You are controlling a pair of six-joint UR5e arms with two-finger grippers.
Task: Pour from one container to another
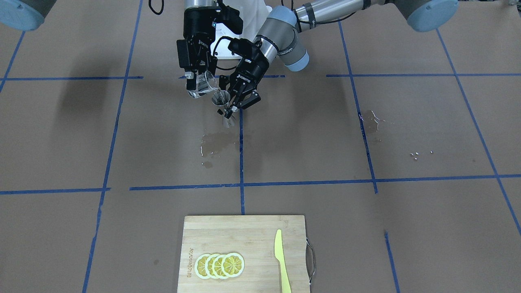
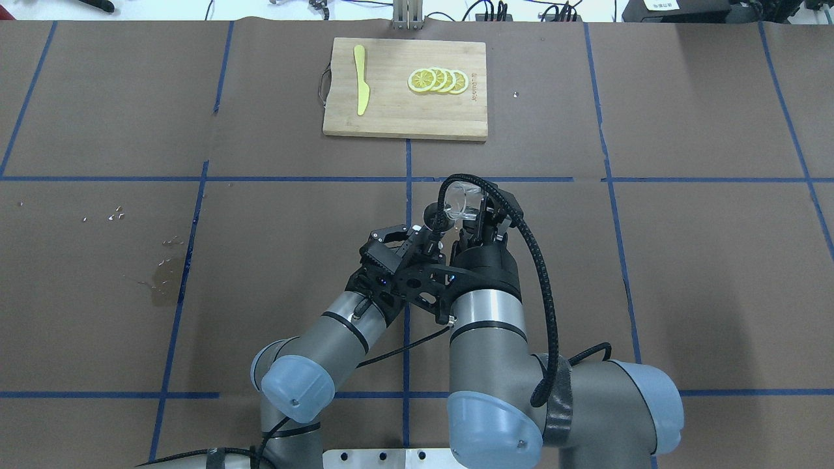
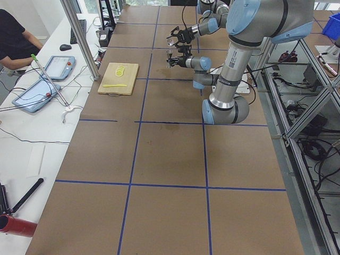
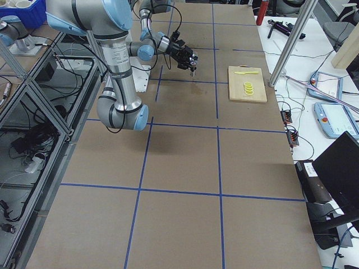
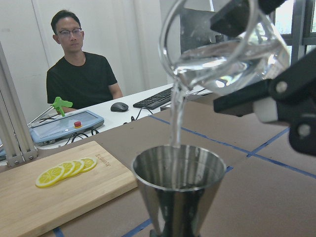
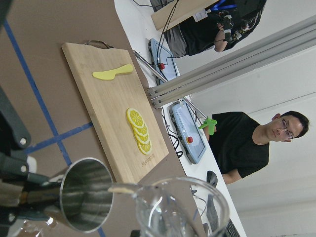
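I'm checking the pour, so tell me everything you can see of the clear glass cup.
The glass cup is small, clear and rounded. The right gripper clamps it in the air, tilted mouth-down toward the jigger, which the left gripper holds just below. There is clear liquid inside, and a thin stream runs from its rim into the jigger's upper cone. It seems to touch only the gripper's fingers.

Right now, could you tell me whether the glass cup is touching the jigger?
Apart. The left wrist view shows the glass cup above the jigger, water falling through the gap.
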